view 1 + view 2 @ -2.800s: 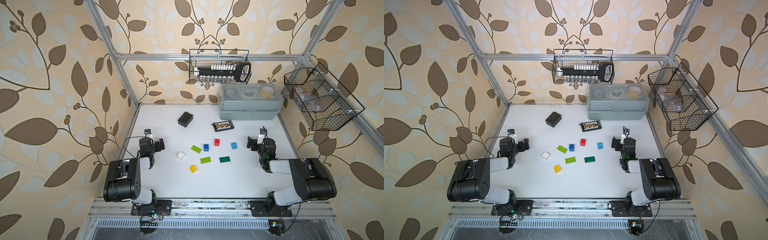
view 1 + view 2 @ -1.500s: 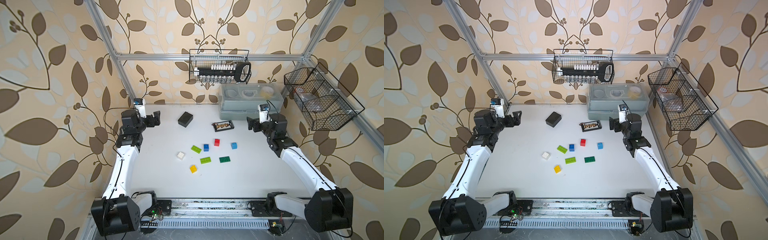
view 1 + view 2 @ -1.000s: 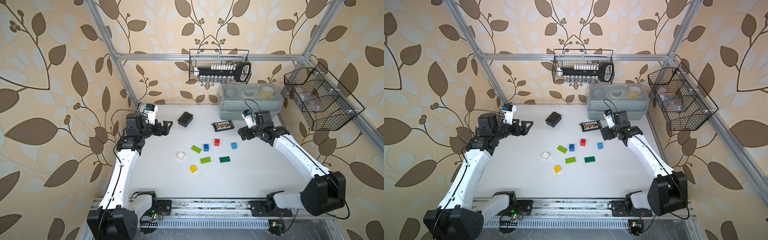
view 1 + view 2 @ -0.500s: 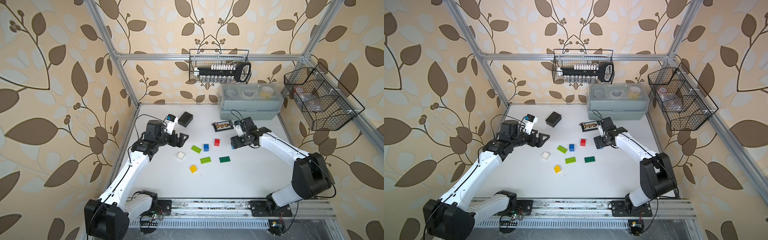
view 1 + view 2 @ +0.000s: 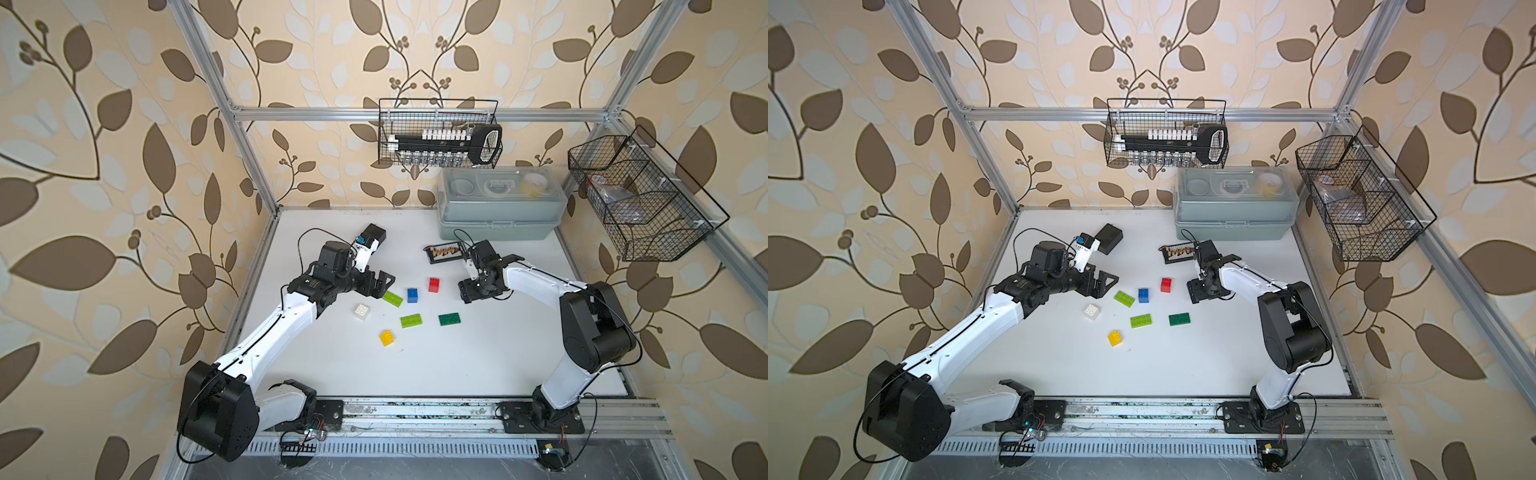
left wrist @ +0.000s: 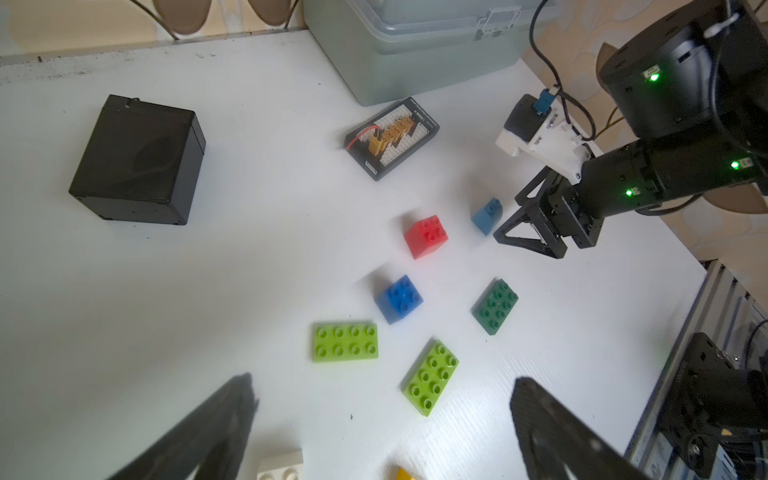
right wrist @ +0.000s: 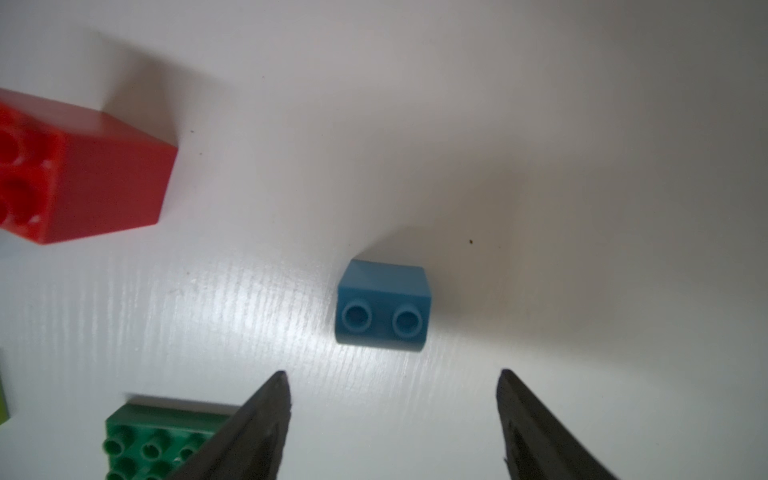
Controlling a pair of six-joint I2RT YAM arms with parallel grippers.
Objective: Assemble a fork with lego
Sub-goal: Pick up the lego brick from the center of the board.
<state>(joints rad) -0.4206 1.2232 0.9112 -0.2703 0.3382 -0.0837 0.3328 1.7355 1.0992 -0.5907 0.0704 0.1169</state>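
Observation:
The fork is not in view; the lego lies as loose bricks, each apart, on the white table (image 5: 478, 357). In both top views I see white (image 5: 361, 311), yellow (image 5: 387, 338), two lime (image 5: 392, 298) (image 5: 411, 320), blue (image 5: 412, 295), red (image 5: 434, 285) and dark green (image 5: 449, 319). My right gripper (image 5: 467, 293) covers the light-blue brick there. In the right wrist view that brick (image 7: 382, 307) sits just ahead of the open right gripper (image 7: 392, 375), untouched. My left gripper (image 5: 381, 286) hangs open and empty beside a lime brick (image 6: 345, 341).
A black box (image 5: 372, 236) sits behind the left gripper. A small black tray of brown connectors (image 5: 445, 252) lies behind the right gripper. A grey lidded case (image 5: 498, 216) stands at the back right. Wire baskets (image 5: 644, 199) hang on the walls.
Both arms have swung in from the sides, and the right one has come down over the bricks. The right gripper has moved over the light-blue brick with its jaws narrower than before.

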